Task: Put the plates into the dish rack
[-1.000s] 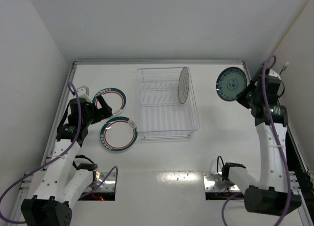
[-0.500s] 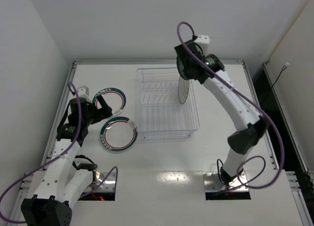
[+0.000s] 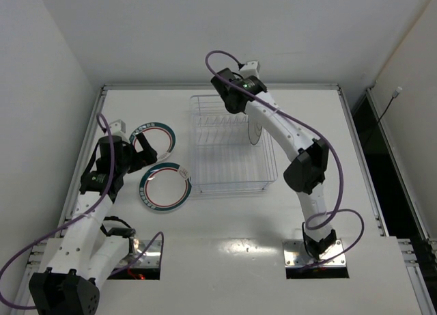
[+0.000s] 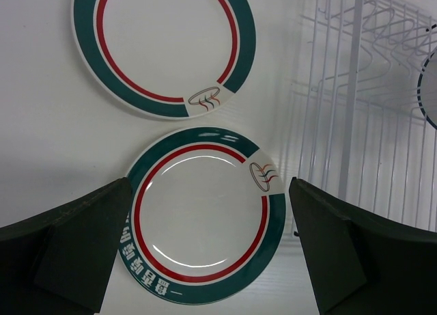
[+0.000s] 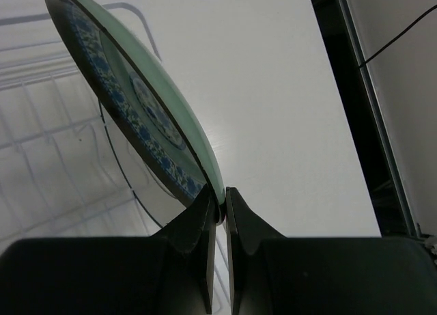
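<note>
The right pincer point(image 5: 220, 206) is nipped narrow on the rim of the teal patterned round plate point(image 5: 130, 96). It carries the plate on edge, and the plate leans up and away from the fingers instead of hanging plumb. In the overhead view the arm hides most of this plate. The wrist is over the far end of the white wire dish rack point(image 3: 229, 188), towards its middle.

What matters next is how the plate lies to the rack's tines. The pale greyish-white round plate point(image 3: 256, 132) stands on edge in the right part of the rack, its faces turned left and right. A slot therefore takes a plate whose long axis runs near to far. From the right wrist view, the rack's wires lie below and left of the teal plate, and a dark rim, likely the pale plate's, curves just beneath it. I judge the teal plate must go straight down into a free slot left of the pale plate, with its lean taken out first.

The left pincer point(image 3: 141, 145) is spread wide and holds nothing. It hovers above the two white plates with dark green rims and a thin red ring, one farther point(image 3: 158, 139) and one nearer point(image 3: 165, 187). Both lie flat on the white bench point(image 3: 239, 219), left of the rack.
</note>
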Robot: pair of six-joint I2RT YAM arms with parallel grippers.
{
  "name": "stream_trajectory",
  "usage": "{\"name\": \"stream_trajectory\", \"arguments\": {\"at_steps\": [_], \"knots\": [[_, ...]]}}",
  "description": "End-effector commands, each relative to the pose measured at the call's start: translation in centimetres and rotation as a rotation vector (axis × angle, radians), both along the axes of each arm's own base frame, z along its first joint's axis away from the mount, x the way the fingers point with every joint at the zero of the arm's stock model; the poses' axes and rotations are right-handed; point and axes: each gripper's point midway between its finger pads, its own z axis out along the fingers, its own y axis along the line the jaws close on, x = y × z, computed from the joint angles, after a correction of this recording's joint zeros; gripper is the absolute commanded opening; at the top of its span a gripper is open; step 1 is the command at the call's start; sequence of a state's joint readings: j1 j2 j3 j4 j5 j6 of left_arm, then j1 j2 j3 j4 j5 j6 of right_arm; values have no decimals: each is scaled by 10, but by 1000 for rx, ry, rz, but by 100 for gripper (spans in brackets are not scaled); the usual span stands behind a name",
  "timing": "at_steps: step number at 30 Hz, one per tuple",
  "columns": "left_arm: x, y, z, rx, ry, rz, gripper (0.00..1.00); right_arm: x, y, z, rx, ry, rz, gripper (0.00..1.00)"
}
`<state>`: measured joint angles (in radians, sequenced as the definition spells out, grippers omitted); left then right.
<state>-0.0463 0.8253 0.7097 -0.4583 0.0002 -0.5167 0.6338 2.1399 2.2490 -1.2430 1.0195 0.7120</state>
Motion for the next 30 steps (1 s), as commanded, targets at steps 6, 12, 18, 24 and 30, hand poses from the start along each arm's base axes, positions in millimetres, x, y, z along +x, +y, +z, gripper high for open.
{"name": "stream_trajectory", "arguments": {"at_steps": [6,12,18,24,30], "knots": [[6,-5,18,-9,-52,-15,100,2,8,-44,-72,53,-24,0],[7,-7,16,-13,-43,-23,100,-12,28,-108,38,164,-27,0],[7,-5,15,-8,-43,-15,100,-25,50,-147,165,242,3,0],[7,-3,15,-3,-43,-7,100,-25,44,-120,194,192,23,22],[6,-1,13,3,-34,2,100,-33,36,-36,200,70,88,44]]}}
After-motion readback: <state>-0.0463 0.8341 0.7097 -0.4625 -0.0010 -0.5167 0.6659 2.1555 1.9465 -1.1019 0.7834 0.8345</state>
